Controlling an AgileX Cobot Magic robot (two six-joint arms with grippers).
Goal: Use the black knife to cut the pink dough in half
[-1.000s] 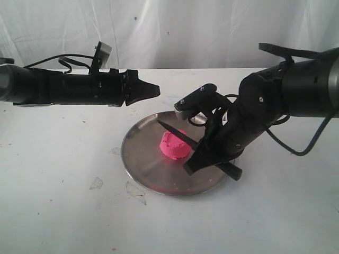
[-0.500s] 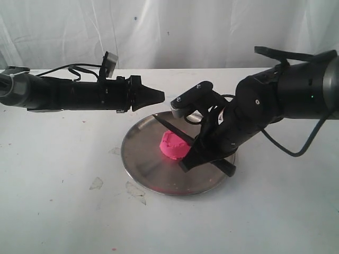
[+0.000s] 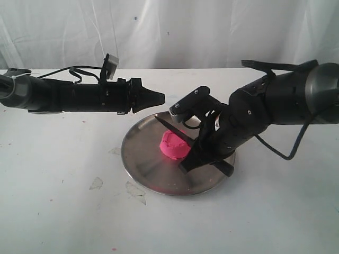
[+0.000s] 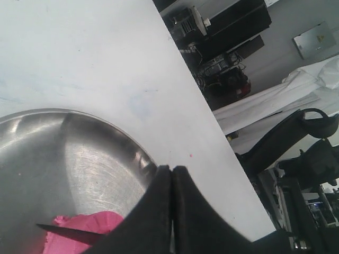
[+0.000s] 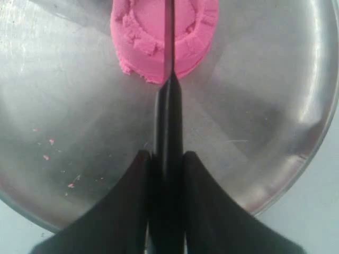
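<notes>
Exterior view first: nearest the camera, low in the frame, the white table carries a few small scraps and smudges at lower left. Just beyond, at the centre, sits the round steel plate, and on it, a little above its middle, rests the pink dough, a small bright pink puck with a rough, crimped edge. The black knife is held slanted above the dough, its point aimed toward the upper left and its handle end poking out at the plate's lower right rim. The right gripper comes in from the right of the frame and pinches the knife by its handle. Right wrist view shows this closely: the two black fingers squeeze the handle between them, and the thin blade runs straight above the middle of the dough, whose top is ridged and crumbly, with tiny pink crumbs on the plate. Farther back, at upper left, the left gripper hangs above the plate's far rim, touching nothing; in the left wrist view its fingers are pressed together, with the dough and the knife tip below.
</notes>
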